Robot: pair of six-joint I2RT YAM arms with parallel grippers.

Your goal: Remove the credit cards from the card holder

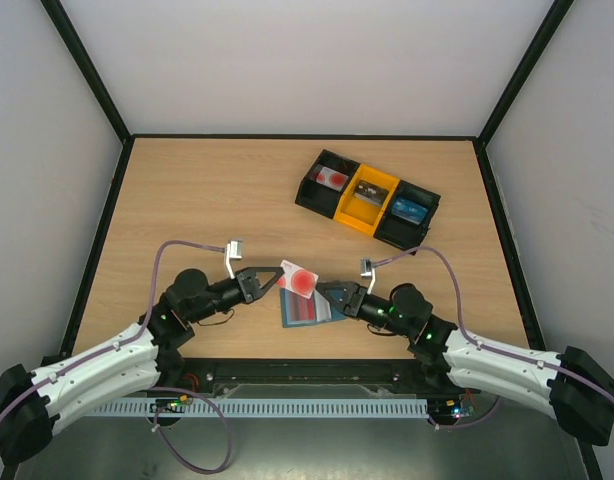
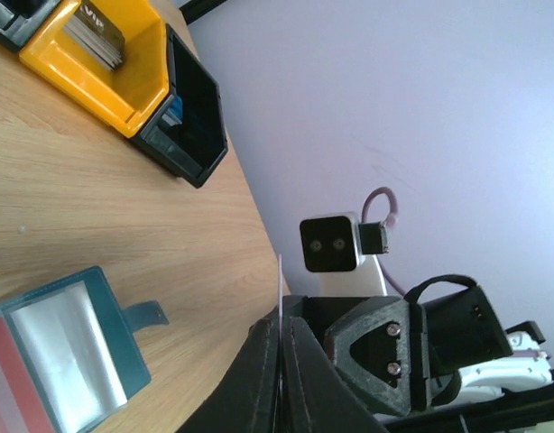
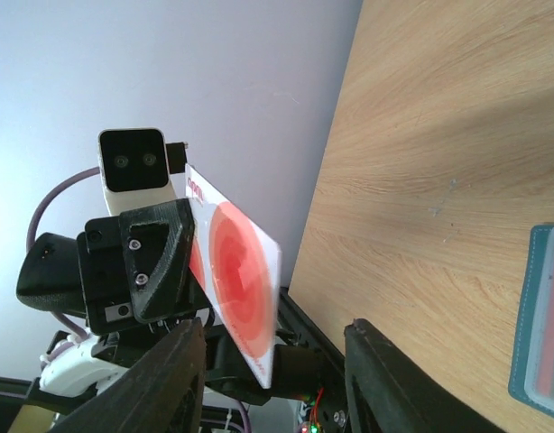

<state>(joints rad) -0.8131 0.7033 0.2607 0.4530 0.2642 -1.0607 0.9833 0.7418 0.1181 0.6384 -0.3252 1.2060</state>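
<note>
1. White plastic first: we counted one white card (image 1: pixel 300 281) with a big red circle on it. It was up off the table (image 1: pixel 207 200), and the left gripper (image 1: pixel 277 283) had its fingers clamped tight on one edge.
2. One right gripper (image 1: pixel 325 292) sat just beside that card, its two fingers spread apart and gripping nothing.
3. One card holder (image 1: pixel 302 312) lay open and flat on the wood, right under the two grippers, with a reddish card (image 2: pixel 8 379) showing in a pocket.
4. One tray (image 2: pixel 137 86) stood well apart, far right, and we counted three bins: black, yellow, black.
5. Bins held a white-and-red card (image 1: pixel 334 178), a dark grey card (image 1: pixel 365 195) and a blue card (image 1: pixel 409 209). We couldn't tell singles from stacks.
</note>
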